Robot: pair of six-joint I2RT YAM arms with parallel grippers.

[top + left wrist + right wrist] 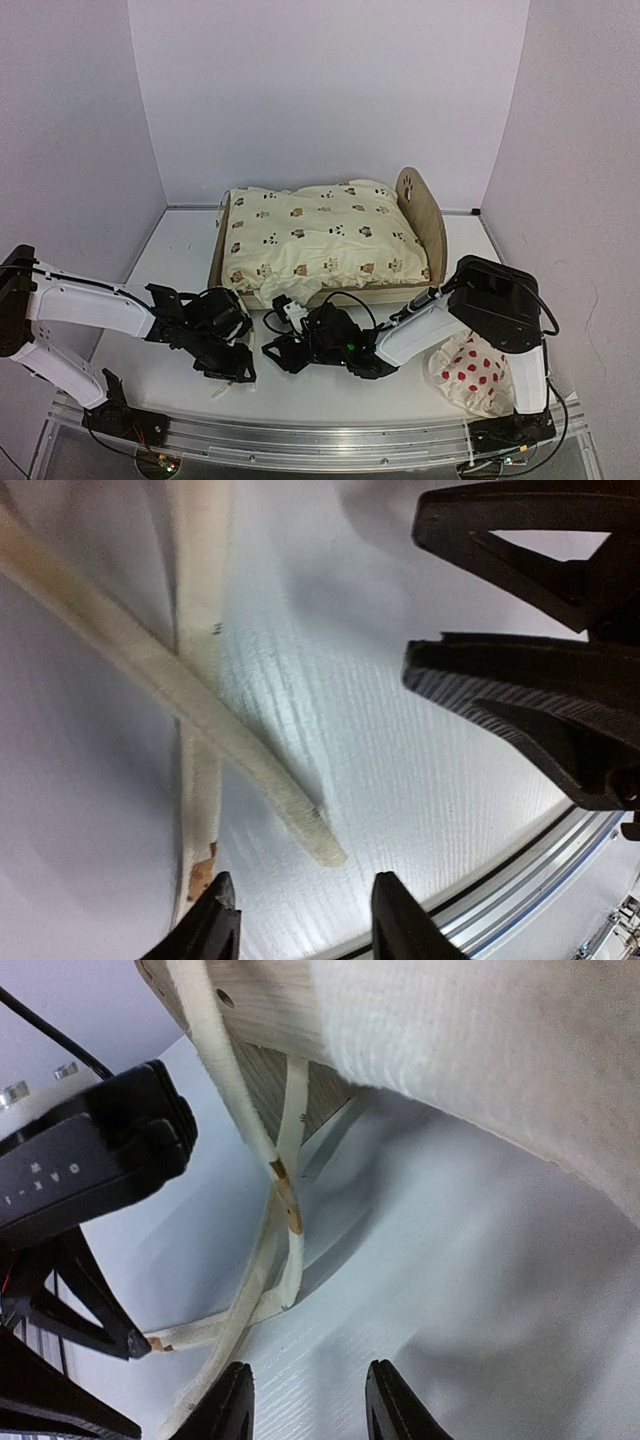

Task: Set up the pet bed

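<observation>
The pet bed [426, 226] stands at the back centre, a plywood frame with a paw-print end board on its right. A cream animal-print cushion [320, 240] covers its base. Both grippers sit low on the table just in front of the bed. My left gripper [235, 370] [305, 920] is open above two crossed cream ties [200, 710], holding nothing. My right gripper [278, 352] [305, 1400] is open too, with nothing between its fingers. The ties [285, 1195] hang from the bed's wooden edge [265, 1020] ahead of it.
A red-dotted white pillow [470, 375] lies at the near right beside the right arm's base. A metal rail [300, 438] [565, 855] runs along the table's near edge. White walls close in the back and both sides. The two grippers are close together.
</observation>
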